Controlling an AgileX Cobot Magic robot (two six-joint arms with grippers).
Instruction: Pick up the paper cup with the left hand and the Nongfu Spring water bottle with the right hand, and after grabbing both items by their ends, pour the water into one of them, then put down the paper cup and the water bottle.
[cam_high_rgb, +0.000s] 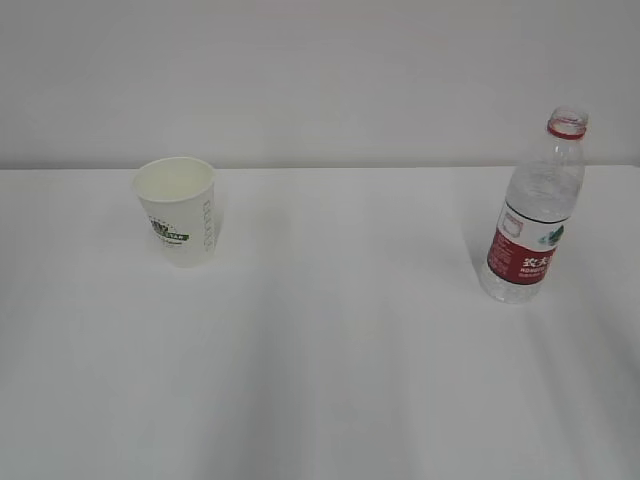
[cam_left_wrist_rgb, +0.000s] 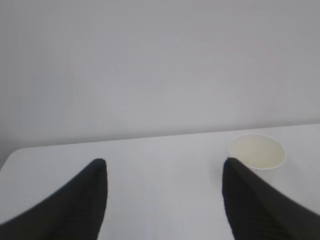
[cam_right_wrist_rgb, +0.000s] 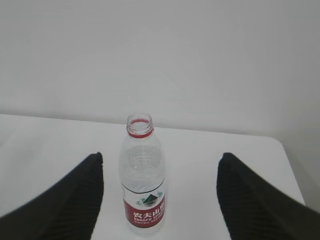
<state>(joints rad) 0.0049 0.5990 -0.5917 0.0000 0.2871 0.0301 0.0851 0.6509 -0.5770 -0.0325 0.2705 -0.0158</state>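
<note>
**Nothing grasped yet**

The table (cam_high_rgb: 330, 380) carries the bottle (cam_high_rgb: 532, 215) at right and the cup (cam_high_rgb: 179, 210) at left, both upright, well apart. Left hand (cam_left_wrist_rgb: 165, 167) and right hand (cam_right_wrist_rgb: 160, 160) hang short of them, fingers apart, empty. Grasping, pouring and setting down all remain.
</note>
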